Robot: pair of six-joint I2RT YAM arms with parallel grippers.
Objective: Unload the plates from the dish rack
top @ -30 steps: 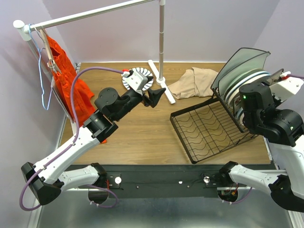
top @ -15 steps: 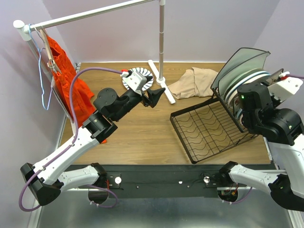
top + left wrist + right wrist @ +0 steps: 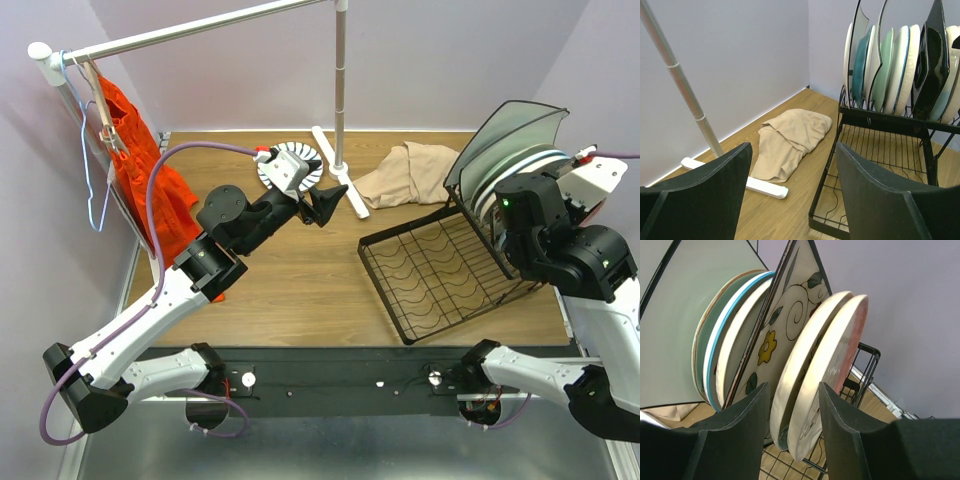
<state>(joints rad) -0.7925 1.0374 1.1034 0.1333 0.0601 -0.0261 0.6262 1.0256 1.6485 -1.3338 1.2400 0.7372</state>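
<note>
The black wire dish rack stands at the right with several plates upright in its slotted section. My right gripper is open, its fingers on either side of two cream round plates at the near end of the row, apart from them. A floral square plate and a pale green plate stand behind. My left gripper is open and empty above the table, left of the rack. A white plate with dark stripes lies on the table, partly hidden by my left wrist.
A white clothes rail stands at the back; its foot lies on the table. An orange garment hangs at the left. A beige cloth lies between the rail foot and the rack. Walls close in on three sides.
My right wrist has edged slightly left at the row of plates. The left arm has barely moved.
</note>
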